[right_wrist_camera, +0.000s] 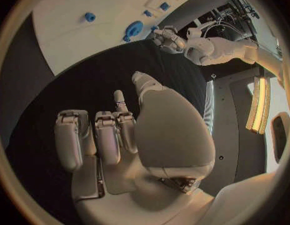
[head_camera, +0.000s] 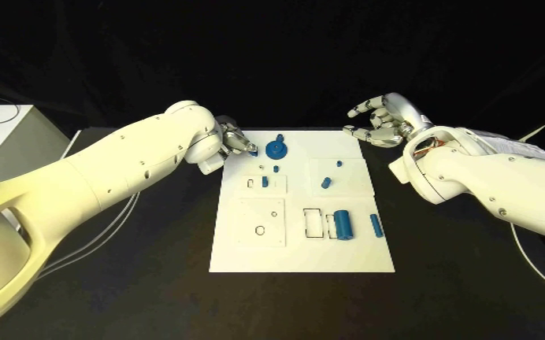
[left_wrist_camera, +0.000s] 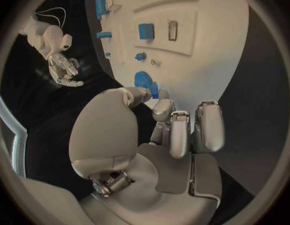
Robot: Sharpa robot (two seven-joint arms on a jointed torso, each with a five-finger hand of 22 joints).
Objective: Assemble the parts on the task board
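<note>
Lying in the middle of the black table point(head_camera: 136, 293), the white board point(head_camera: 298, 255) has its long axis running away from the robot, with bare dark tabletop on both long sides and along its near edge. All places below are given from this board.

At its far left corner the left hand point(head_camera: 233, 140) reaches in over the edge; its fingertips point(left_wrist_camera: 147, 94) close around a small blue piece point(head_camera: 251, 149) there. Just beside that hand, further along the far edge, a round blue knob point(head_camera: 277, 150) stands on the board.

Beyond the far right corner, off the board and over bare table, the right hand point(head_camera: 383, 123) hovers with its fingers curled loosely, apart from one another, holding nothing; open room lies between it and the board's edge.

Toward the near right part of the board a blue cylinder point(head_camera: 343, 224) and a thinner blue rod point(head_camera: 376, 225) lie side by side, their long axes parallel to the board's long sides. Nearer the middle a short blue peg point(head_camera: 326, 182) stands, and a smaller blue bit point(head_camera: 335, 162) sits beyond it.
</note>
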